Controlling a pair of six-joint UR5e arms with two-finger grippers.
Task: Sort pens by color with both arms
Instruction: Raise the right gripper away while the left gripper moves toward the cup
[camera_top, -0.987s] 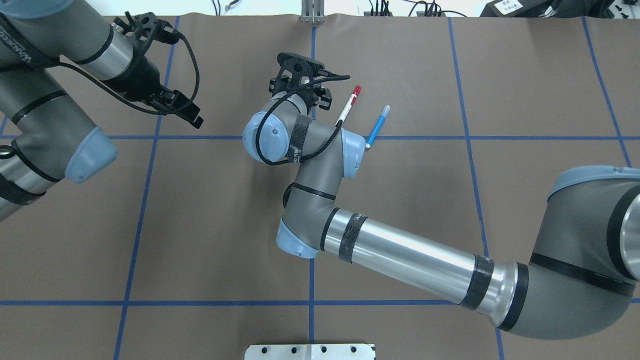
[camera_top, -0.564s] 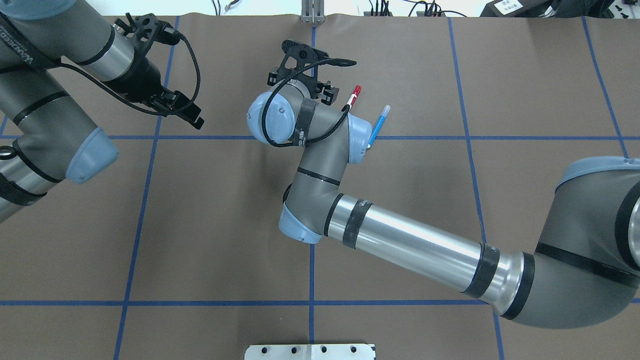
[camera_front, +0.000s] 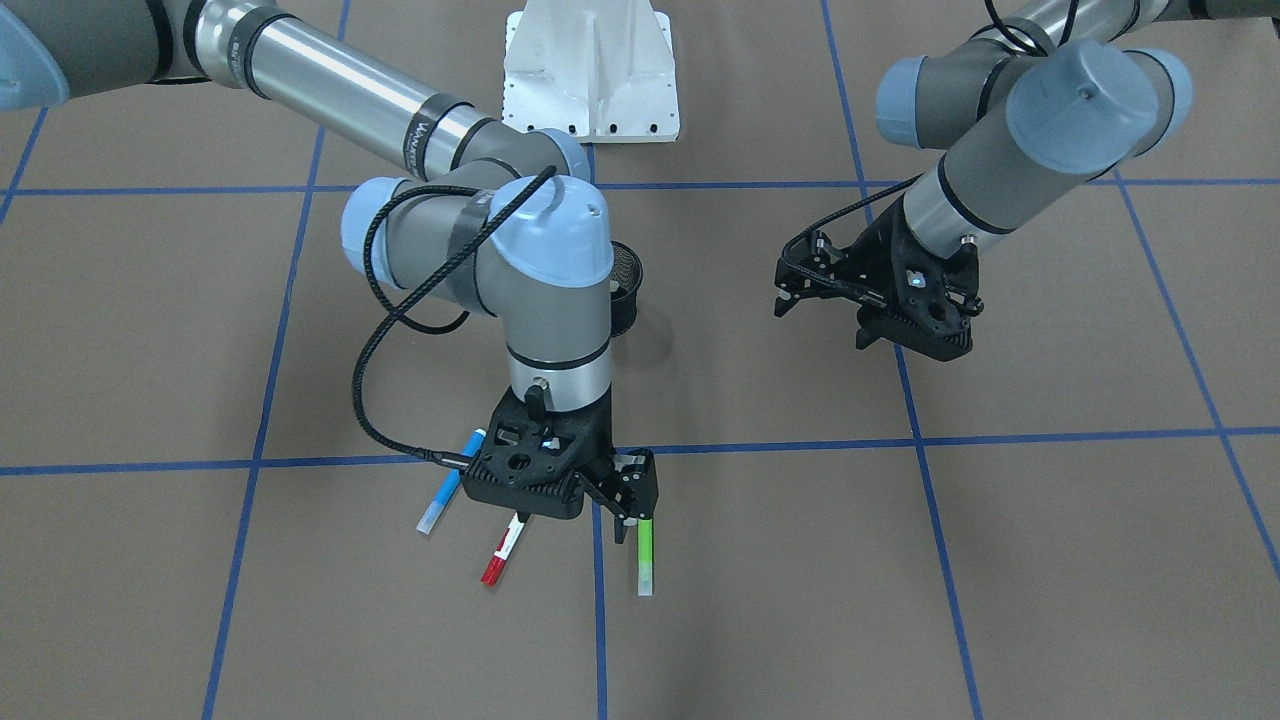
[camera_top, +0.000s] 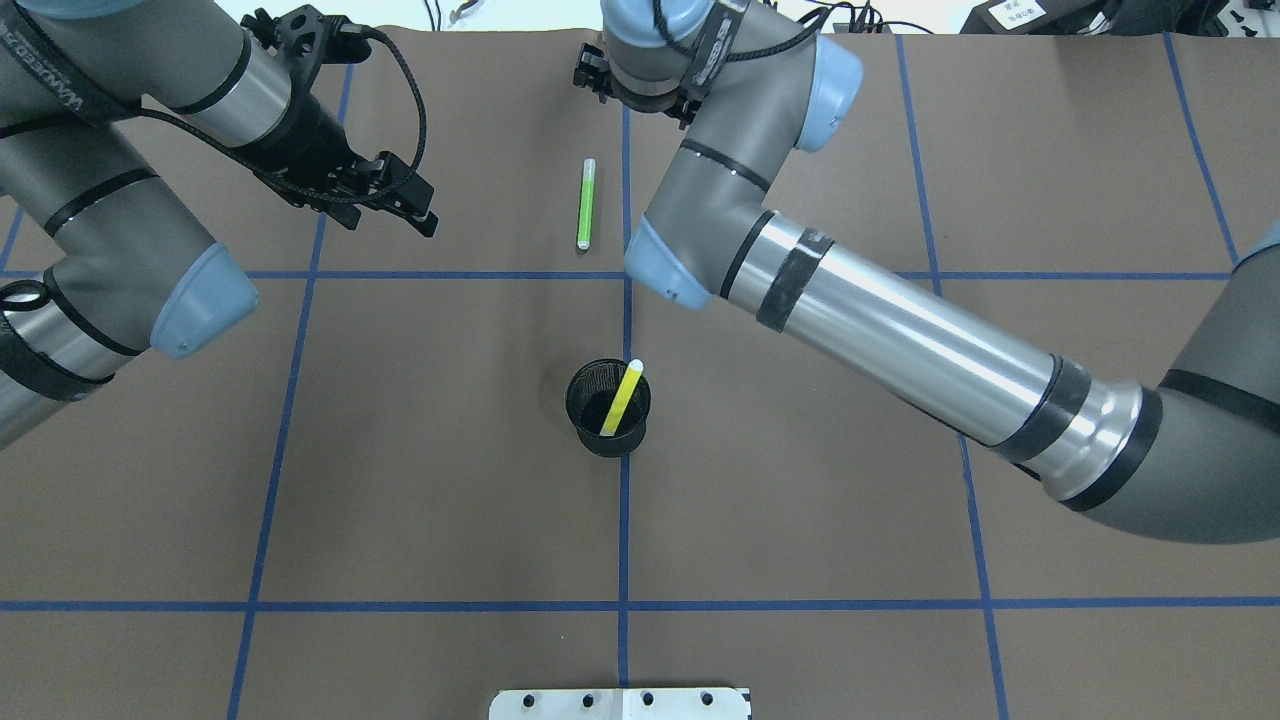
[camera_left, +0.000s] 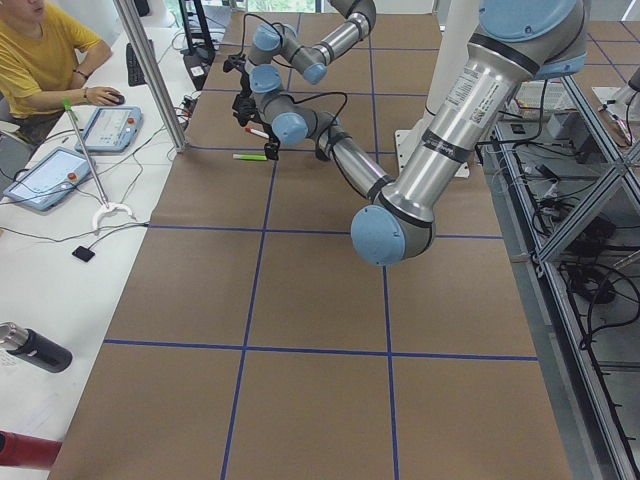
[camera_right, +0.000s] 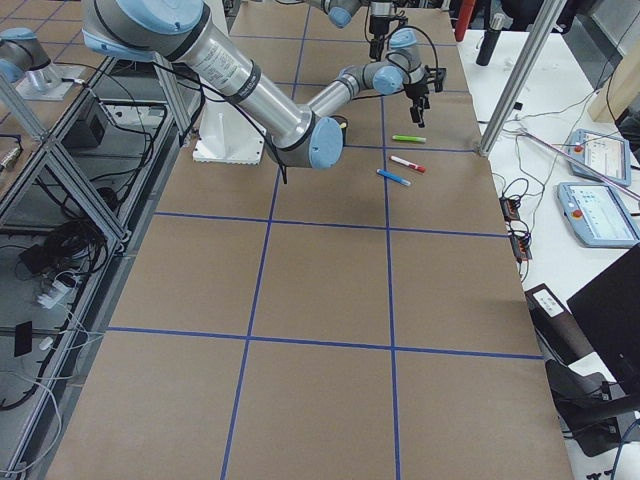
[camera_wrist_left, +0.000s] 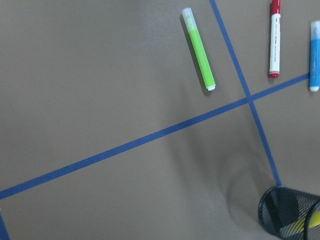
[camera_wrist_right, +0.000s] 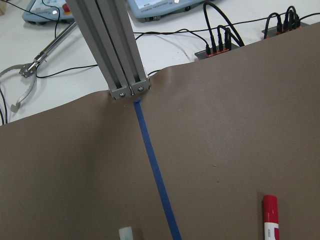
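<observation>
A bright green pen (camera_top: 586, 205) lies flat on the brown mat just left of the centre blue line. A white pen with red ends (camera_front: 503, 550) and a blue pen (camera_front: 447, 490) lie beside it; my right arm hides both in the overhead view. A yellow pen (camera_top: 622, 397) leans inside the black mesh cup (camera_top: 592, 432). My right gripper (camera_front: 622, 500) hangs raised near the far edge, above the green pen's end, open with nothing in it. My left gripper (camera_top: 400, 200) hovers open and empty to the left of the green pen.
An aluminium post (camera_wrist_right: 120, 60) stands at the mat's far edge on the centre line, close to my right wrist. The white base plate (camera_top: 620, 703) sits at the near edge. A person sits at a side table with tablets (camera_left: 45, 180).
My right arm has lifted and swung toward the far edge, uncovering the green pen and the cup with the yellow pen. The left gripper has shifted slightly right.
</observation>
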